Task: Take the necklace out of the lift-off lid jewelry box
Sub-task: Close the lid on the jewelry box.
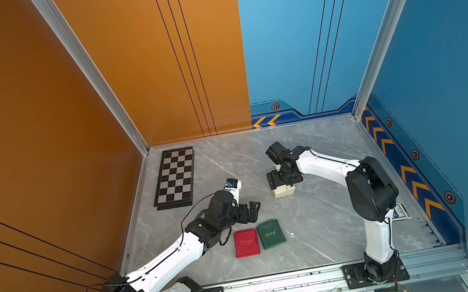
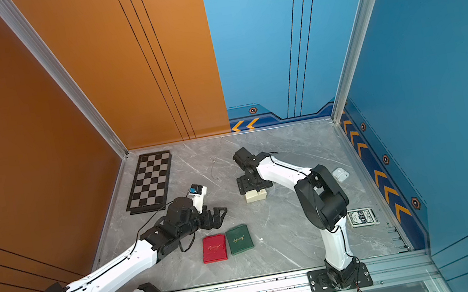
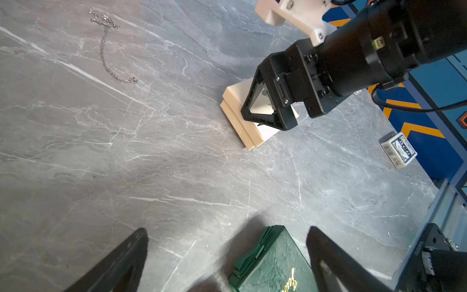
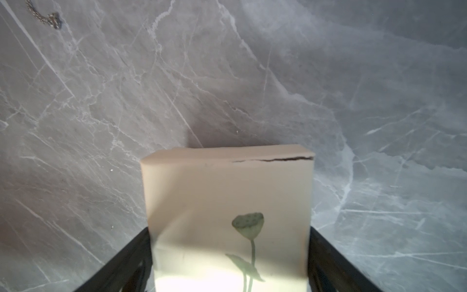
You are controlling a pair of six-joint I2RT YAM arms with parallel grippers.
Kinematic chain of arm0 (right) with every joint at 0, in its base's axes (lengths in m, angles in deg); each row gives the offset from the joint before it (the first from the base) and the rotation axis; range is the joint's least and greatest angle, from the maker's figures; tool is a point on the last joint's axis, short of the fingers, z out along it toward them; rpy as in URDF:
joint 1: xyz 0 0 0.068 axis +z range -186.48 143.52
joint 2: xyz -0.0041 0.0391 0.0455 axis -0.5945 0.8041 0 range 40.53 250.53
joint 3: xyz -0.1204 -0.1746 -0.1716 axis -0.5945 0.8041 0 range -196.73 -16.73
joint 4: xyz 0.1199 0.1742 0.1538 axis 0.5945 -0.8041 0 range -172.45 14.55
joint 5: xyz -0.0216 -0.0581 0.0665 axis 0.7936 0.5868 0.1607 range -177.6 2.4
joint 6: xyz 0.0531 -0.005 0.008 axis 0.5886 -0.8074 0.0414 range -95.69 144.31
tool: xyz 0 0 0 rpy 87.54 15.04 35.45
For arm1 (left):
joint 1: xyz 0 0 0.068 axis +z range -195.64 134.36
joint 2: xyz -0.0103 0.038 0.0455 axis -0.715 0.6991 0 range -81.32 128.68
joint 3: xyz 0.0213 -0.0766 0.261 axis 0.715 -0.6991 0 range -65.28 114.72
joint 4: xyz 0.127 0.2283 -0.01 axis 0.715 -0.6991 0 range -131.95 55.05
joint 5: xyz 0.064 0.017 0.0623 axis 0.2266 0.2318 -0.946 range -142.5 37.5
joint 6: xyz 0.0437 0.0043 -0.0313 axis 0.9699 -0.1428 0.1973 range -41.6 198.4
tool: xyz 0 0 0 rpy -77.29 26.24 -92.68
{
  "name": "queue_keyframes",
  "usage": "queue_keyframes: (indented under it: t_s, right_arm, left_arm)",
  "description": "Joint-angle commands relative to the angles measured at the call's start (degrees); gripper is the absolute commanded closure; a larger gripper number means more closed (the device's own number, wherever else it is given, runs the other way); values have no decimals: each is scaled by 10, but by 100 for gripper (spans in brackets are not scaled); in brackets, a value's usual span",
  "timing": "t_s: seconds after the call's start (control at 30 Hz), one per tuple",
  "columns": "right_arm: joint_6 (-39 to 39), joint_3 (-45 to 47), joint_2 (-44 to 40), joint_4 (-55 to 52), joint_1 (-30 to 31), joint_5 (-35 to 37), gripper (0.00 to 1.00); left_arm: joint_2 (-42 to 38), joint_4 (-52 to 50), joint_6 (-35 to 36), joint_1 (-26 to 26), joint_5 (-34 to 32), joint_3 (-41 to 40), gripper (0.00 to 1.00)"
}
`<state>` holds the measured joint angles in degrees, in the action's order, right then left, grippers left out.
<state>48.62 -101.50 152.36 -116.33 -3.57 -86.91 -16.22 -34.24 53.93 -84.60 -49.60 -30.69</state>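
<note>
Plainly, the necklace [image 1: 236, 165] is out of the box [image 1: 283, 191]. It lies stretched on the bare table [image 1: 320, 228], beyond the right claw [image 1: 282, 185] and off to that claw's left, well apart from it. In the left wrist view the chain [image 3: 102, 48] lies loose, with the clasp at its nearer end.

The right claw [image 4: 230, 240] comes down over the cream box [image 4: 227, 182], with one finger close against each side. Whether the fingers press the box or stand just clear of it cannot be told. The lid [image 4: 225, 153] sits on the box, and a thin dark gap runs along part of the seam. From above, this claw and its wrist cover most of the box.

The left claw [image 1: 251, 211] hangs spread wide and holds nothing. Its fingers [image 3: 131, 252] frame one corner of a green case [image 3: 273, 265], which lies just below it. A red case [image 1: 246, 242] lies right beside the green case [image 1: 271, 233], on the side nearer this claw's arm. A chessboard [image 1: 175, 177] lies to the left claw's left, near the back corner. Open table stretches between this claw and the necklace. A pack of cards [image 2: 363, 217] lies off to the right of the right claw, near the side wall.
</note>
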Motion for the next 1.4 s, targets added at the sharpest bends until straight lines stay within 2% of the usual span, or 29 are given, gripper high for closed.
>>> queue_keyframes:
  t_s: [0.0,0.73,1.37]
  right_arm:
    - [10,19,-1,1,-2,-33,9]
    - [8,64,-46,47,-32,-85,7]
    - [-32,19,-17,20,-34,-102,10]
  left_arm:
    - [3,8,-3,3,6,4,1]
    - [29,9,-5,-2,7,20,1]
    - [38,11,-4,-4,7,19,1]
